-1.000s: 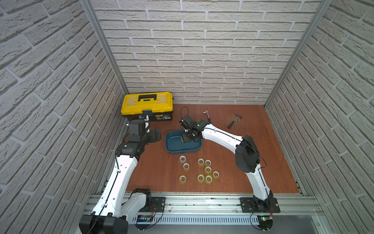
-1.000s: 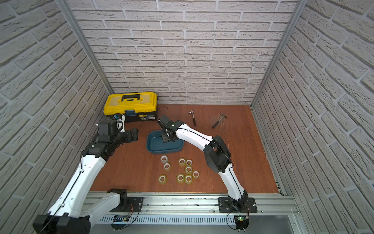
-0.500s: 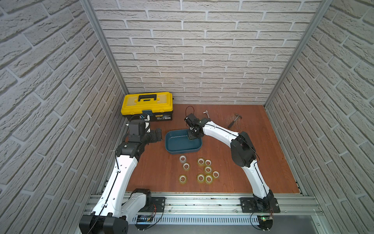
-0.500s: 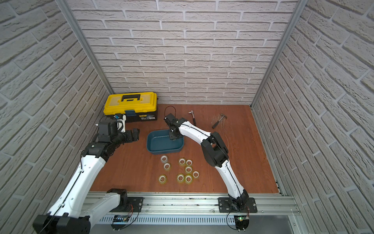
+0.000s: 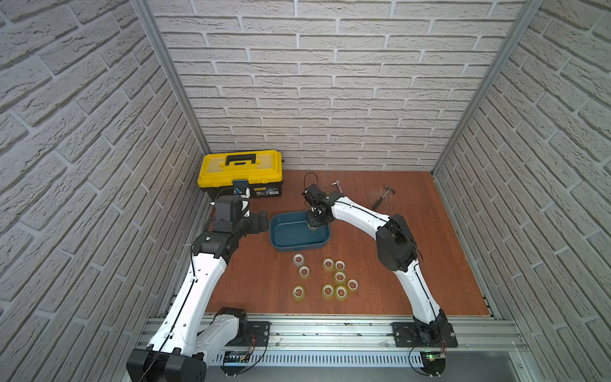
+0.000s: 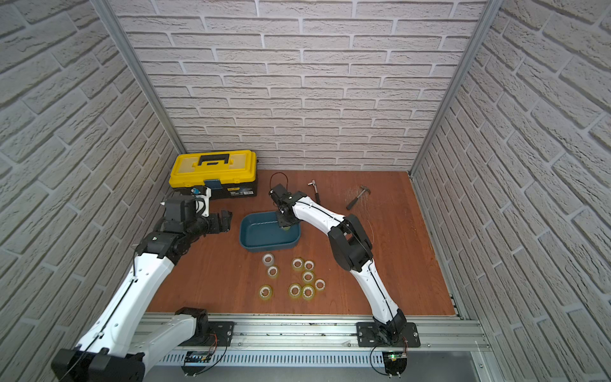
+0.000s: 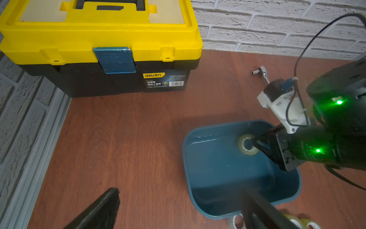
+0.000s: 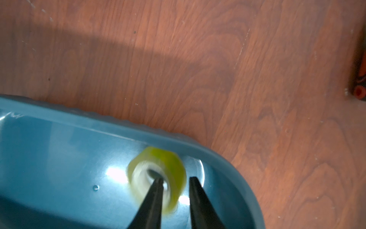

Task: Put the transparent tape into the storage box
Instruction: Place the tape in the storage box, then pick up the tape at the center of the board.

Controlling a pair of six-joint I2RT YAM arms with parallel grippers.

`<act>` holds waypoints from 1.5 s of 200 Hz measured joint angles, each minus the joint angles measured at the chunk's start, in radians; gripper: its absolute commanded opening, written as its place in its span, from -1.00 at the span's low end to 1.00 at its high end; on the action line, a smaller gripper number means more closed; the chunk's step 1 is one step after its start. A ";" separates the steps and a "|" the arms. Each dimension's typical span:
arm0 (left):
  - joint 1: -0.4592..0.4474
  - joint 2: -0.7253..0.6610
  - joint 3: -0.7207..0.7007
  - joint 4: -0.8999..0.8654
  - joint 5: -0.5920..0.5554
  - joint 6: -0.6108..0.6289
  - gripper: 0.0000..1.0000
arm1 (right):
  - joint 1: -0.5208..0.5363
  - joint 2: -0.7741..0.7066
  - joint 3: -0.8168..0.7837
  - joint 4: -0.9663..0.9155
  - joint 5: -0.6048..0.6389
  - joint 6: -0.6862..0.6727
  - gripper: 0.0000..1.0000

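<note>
Transparent tape point(image 8: 168, 158), blurred, is inside the storage box point(image 8: 118, 121), lower centre of frame; the right hand point(image 8: 175, 179) straddles its wall, slightly parted, seemingly loose. Left hand point(image 7: 179, 190) gapes, empty.

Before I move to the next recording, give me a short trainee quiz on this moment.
1. True or false: the toolbox lid is shut.
2. How many rolls lie on the table, outside the box?
3. The roll at the right gripper is: A) on the table, B) inside the box, C) on the toolbox.
Key: 1 true; 2 nine; 3 B.
</note>
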 measured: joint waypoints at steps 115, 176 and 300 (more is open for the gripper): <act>-0.027 -0.161 -0.028 -0.090 0.000 -0.035 0.97 | 0.001 -0.283 -0.127 -0.040 -0.097 -0.021 -0.18; -0.027 -0.195 -0.079 -0.138 -0.011 -0.058 0.97 | 0.056 -0.309 -0.086 -0.146 -0.114 0.018 -0.20; -0.030 -0.167 -0.104 -0.129 -0.062 -0.059 0.97 | 0.160 -0.783 -0.741 -0.084 -0.017 0.076 -0.21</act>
